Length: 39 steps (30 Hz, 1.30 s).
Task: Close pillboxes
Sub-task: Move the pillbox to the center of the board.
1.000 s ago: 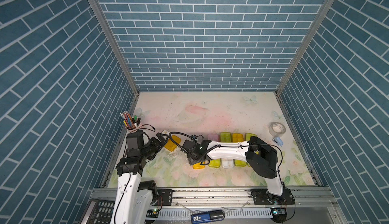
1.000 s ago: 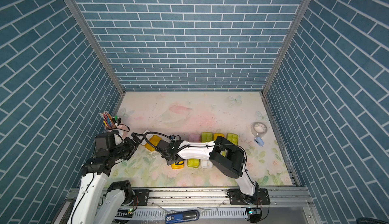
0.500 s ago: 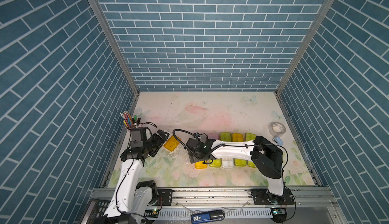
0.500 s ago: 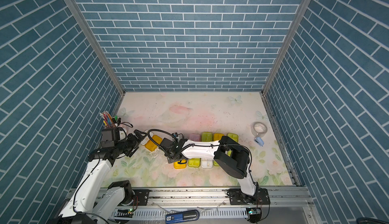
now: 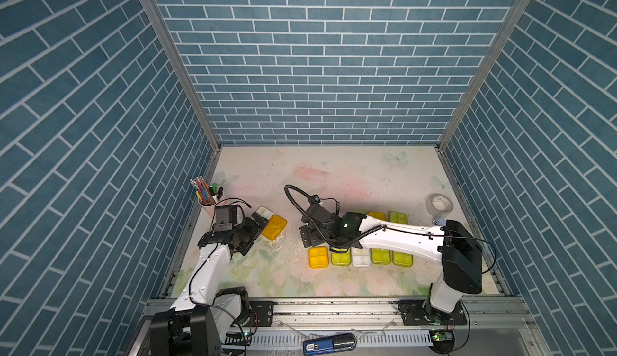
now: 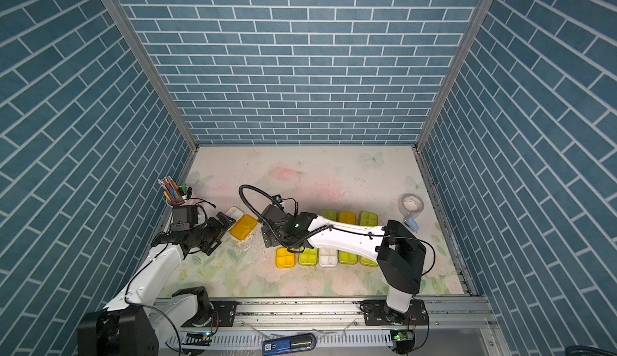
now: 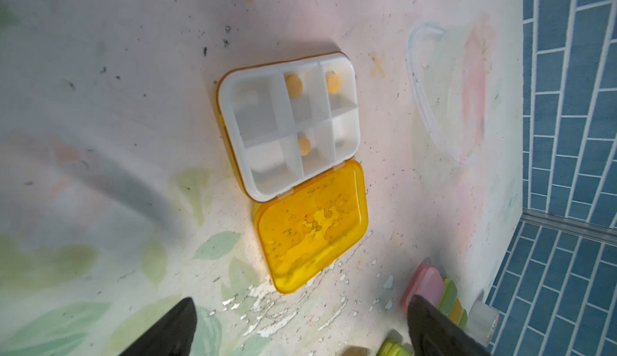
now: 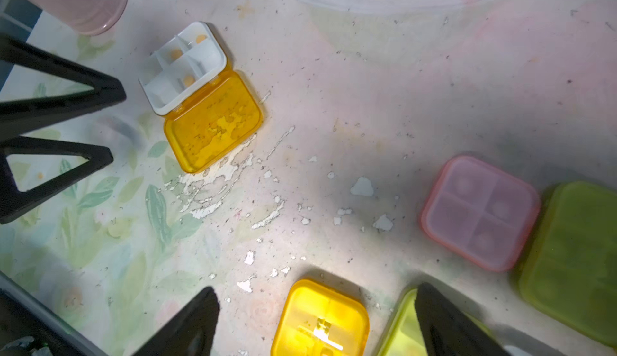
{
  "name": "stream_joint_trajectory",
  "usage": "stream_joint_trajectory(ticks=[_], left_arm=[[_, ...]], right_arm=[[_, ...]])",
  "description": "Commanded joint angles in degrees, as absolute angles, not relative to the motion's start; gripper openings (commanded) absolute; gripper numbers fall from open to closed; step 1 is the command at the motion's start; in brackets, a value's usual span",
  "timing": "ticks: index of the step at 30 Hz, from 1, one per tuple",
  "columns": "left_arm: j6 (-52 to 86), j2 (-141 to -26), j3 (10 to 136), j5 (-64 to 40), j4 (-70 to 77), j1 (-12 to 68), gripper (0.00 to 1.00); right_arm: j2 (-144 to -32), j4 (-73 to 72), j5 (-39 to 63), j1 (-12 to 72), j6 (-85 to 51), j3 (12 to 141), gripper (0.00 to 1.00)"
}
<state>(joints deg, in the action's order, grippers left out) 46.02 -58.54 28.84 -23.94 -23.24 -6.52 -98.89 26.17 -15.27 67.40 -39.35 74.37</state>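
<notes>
One pillbox lies open at the left of the mat: its white tray (image 7: 288, 123) holds three orange pills and its orange lid (image 7: 312, 227) lies flat beside it, in both top views (image 5: 273, 226) (image 6: 243, 226). My left gripper (image 7: 300, 321) is open just short of the lid's edge (image 5: 258, 220). My right gripper (image 8: 315, 304) is open and empty above a closed orange pillbox (image 8: 320, 317) at the left end of the front row (image 5: 318, 257). Closed pink (image 8: 479, 212) and yellow-green (image 8: 574, 254) pillboxes lie in the back row, partly under my right arm.
A pink pencil cup (image 5: 207, 204) stands at the left wall behind my left arm. A tape roll (image 5: 440, 204) and a small blue object (image 5: 440, 220) sit at the right edge. White flaked patches (image 8: 213, 184) mark the mat between the open pillbox and the rows.
My left arm has come down toward the open pillbox. My right gripper has opened wider and lifted slightly back from the front orange pillbox.
</notes>
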Motion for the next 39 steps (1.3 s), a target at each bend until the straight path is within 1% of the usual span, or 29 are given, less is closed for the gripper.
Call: stream_joint_trajectory(ticks=[1, 6, 14, 22, 32, 36, 39], left_arm=[[45.48, -59.82, 27.12, -23.00, -19.41, -6.90, 1.00], [46.76, -61.66, 25.08, -24.39, -14.25, -6.85, 1.00], [49.52, -66.70, 22.78, -25.74, -5.00, -5.03, 1.00], [50.96, -73.51, 25.27, -23.86, 0.50, 0.79, 1.00], [52.74, -81.73, 31.75, -21.06, 4.50, 10.54, 1.00], [52.81, -85.50, 33.91, -22.50, 6.35, 11.58, 0.99], [53.95, -84.98, 34.19, -22.69, 6.43, 12.92, 0.99]], right_arm=[[-97.41, 25.93, -16.20, 64.47, -36.56, 72.84, 0.96], [-97.05, 25.05, -15.84, 61.50, -34.39, 71.81, 0.98], [-96.27, 23.88, -14.76, 58.55, -33.49, 70.23, 0.98], [-94.75, 22.48, -10.87, 55.94, -34.28, 68.57, 0.98], [-93.86, 22.24, -9.58, 54.36, -33.84, 67.76, 0.98], [-93.68, 22.52, -8.30, 54.07, -33.65, 67.89, 0.98], [-93.69, 23.31, -6.92, 54.09, -33.57, 68.55, 0.98]])
